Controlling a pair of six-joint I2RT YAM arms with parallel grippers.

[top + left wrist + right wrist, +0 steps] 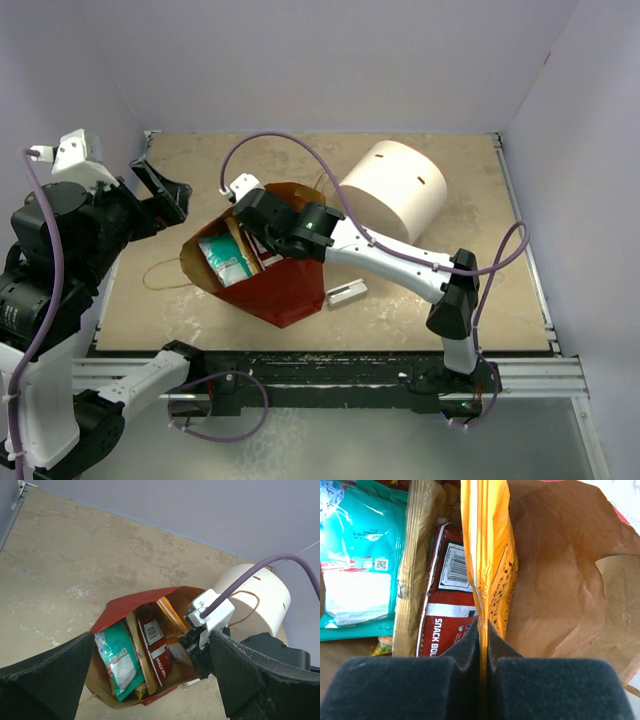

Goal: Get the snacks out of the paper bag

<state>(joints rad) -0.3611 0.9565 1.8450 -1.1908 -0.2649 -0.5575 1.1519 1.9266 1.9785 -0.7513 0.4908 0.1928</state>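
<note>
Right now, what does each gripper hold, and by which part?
Right gripper pinches the orange packet by its near edge, inside the paper bag. Left gripper: open, holding nothing.

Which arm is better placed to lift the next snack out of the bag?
Right. The right gripper is inside the paper bag, shut on the edge of the orange packet, so it probably only needs to lift. The left gripper is open, holds nothing and sits outside the bag.

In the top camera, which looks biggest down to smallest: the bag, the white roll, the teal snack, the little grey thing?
1. bag
2. white roll
3. teal snack, partly hidden in the bag
4. grey bracket
</note>
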